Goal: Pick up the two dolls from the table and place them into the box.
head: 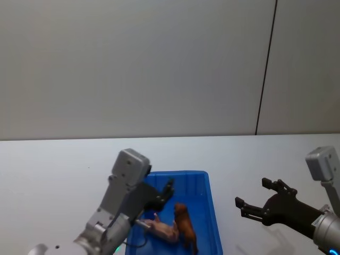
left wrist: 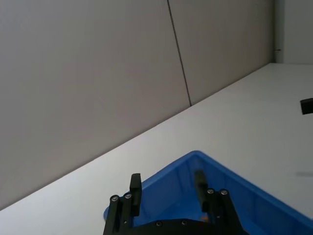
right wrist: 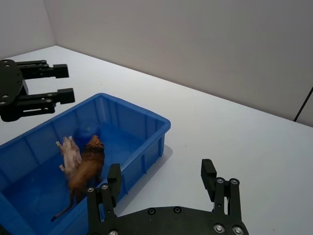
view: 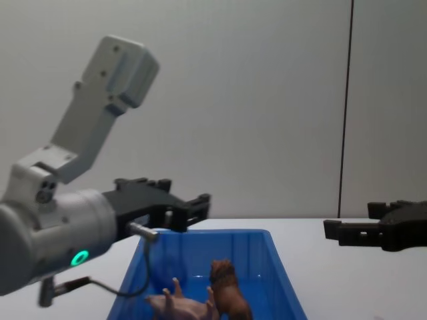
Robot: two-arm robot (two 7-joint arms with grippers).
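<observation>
The left gripper (head: 166, 192) — matte black, with two straight flat fingers studded with small screws — hangs above the far left part of the bright blue plastic box (head: 211, 212), its fingers spread apart and holding nothing. In the chest view the left gripper (view: 190, 208) sits at the end of a smooth grey cylindrical wrist with a glowing green ring, and a thin dark cable loops down from it in front of the box's left wall. From its own wrist camera the left gripper (left wrist: 166, 188) points over the box's far corner (left wrist: 195, 155).

The box is a rectangular bin with sloped, glossy walls and a rolled rim. Both dolls lie on its floor, side by side and touching: the pale pink plastic pig (head: 166, 229) on its side with its legs sticking out, and to its right the brown plastic lion with the shaggy mane (head: 185, 223). The right wrist view shows the pig (right wrist: 70, 152) and the lion (right wrist: 88, 164) pressed together.

The right gripper (head: 249, 199) — the same black, angular make — hovers over the flat white table (head: 53, 170) to the right of the box, well apart from it, fingers wide and empty. A plain grey wall with one dark vertical seam (head: 265, 69) rises behind the table.
</observation>
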